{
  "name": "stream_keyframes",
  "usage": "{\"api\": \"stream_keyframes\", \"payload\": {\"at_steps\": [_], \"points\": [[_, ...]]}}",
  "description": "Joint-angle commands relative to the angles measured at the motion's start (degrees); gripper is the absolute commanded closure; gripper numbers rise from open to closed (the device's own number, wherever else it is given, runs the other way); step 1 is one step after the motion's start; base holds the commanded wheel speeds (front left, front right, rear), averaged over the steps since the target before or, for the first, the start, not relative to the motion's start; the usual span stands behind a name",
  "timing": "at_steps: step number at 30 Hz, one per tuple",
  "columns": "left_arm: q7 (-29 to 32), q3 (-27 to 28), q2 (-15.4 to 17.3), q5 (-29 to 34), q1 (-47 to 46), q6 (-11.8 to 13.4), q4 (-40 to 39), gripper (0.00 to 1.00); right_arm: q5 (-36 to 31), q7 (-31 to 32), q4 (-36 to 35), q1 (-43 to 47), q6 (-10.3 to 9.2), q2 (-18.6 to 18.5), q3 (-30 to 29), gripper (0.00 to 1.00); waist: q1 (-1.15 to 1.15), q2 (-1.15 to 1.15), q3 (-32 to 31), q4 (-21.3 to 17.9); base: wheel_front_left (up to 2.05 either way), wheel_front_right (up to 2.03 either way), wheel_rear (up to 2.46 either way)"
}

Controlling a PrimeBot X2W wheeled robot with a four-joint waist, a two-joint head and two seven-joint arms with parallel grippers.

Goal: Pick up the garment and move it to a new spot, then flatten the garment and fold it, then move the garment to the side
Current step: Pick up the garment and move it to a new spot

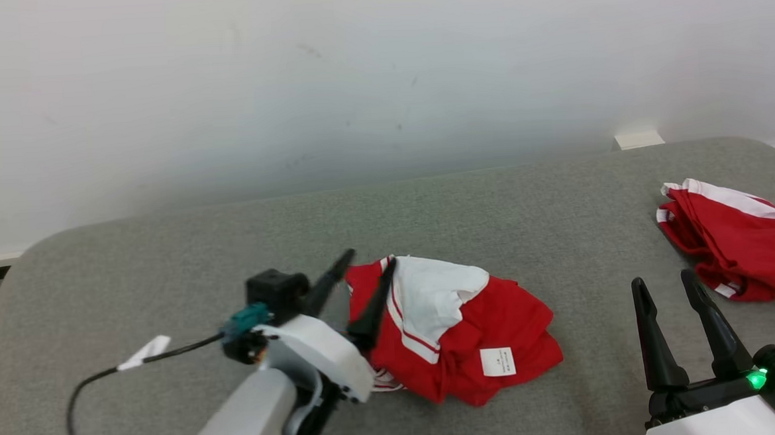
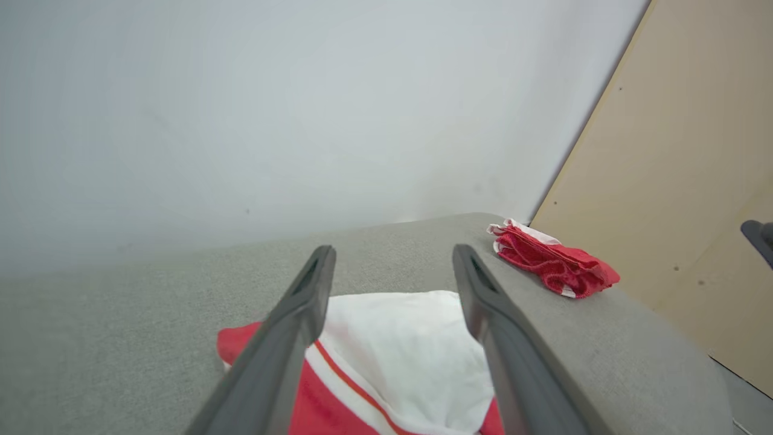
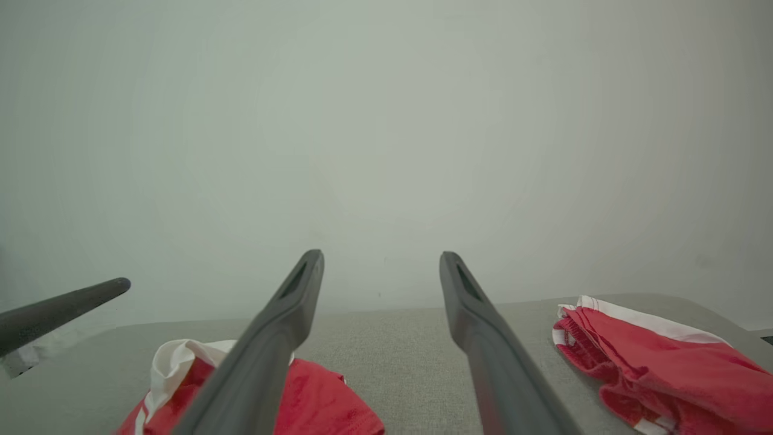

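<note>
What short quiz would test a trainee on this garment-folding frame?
1. Which gripper, the left gripper or the right gripper, is at the central garment?
2. True or false: the left gripper is shut on the central garment.
3. The second garment lies: A) near the right end of the table; B) between the right gripper's fingers; C) on top of the central garment.

Key: 1. The left gripper. 2. False, its fingers are spread open. 3. A.
</note>
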Motion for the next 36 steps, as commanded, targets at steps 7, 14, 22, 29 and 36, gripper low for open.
{"api": "stream_keyframes", "payload": {"at_steps": [7,14,22,29,36], "points": [[-0.53,6.14,6.60,3.35,7.32,5.40,-10.30,0.00,-0.11,0.06,-0.38,1.50,-0.14,-0.22,0.02,0.00,0.00,0.00,-0.24,1.78,0.00,0.00,0.00],[-0.52,14.42,9.49,7.08,18.23,10.84,-18.82,0.00,-0.32,0.06,-0.19,2.41,-0.14,-0.10,0.31,0.00,0.00,0.00,-0.39,2.62,0.00,0.00,0.00],[-0.53,24.35,5.60,10.84,28.34,11.32,-24.91,0.00,-0.45,0.06,0.50,3.65,-0.14,-0.06,0.13,0.00,0.00,0.00,-0.82,3.24,0.00,0.00,0.00],[-0.53,27.42,2.01,14.15,29.13,8.11,-24.69,0.00,-0.47,0.06,0.74,2.73,-0.14,-0.56,0.15,0.00,0.00,0.00,-0.80,3.70,0.00,0.00,0.00],[-0.53,29.04,-0.26,16.66,29.00,5.69,-23.77,0.00,-0.30,0.06,0.94,2.39,-0.14,-0.47,0.54,0.00,0.00,0.00,-0.71,3.51,0.00,0.00,0.00]]}}
